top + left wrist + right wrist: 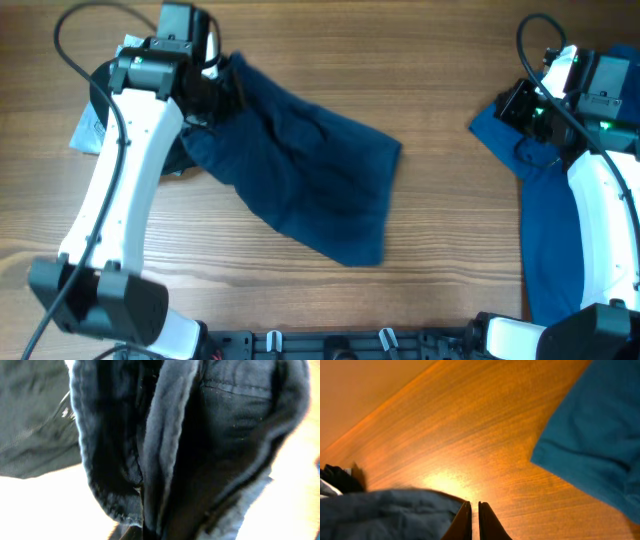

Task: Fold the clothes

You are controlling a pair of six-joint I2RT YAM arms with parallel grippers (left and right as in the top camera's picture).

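The dark teal-blue shorts (pixel 300 175) hang from my left gripper over the middle of the wooden table, running from upper left to lower right. My left gripper (pixel 213 88) is at their upper-left end and is shut on the fabric there. In the left wrist view the folds and seams of the shorts (pixel 175 445) fill the frame, and the fingers are almost hidden. My right gripper (pixel 518 105) is at the far right, apart from the shorts. In the right wrist view its fingers (pixel 475 510) are shut and empty above bare wood, with an edge of the shorts (pixel 385 510) at lower left.
A brighter royal-blue shirt (pixel 550 200) lies under the right arm along the right edge and also shows in the right wrist view (pixel 595 435). A black garment with pale lining (pixel 95 125) sits at the far left behind the left arm.
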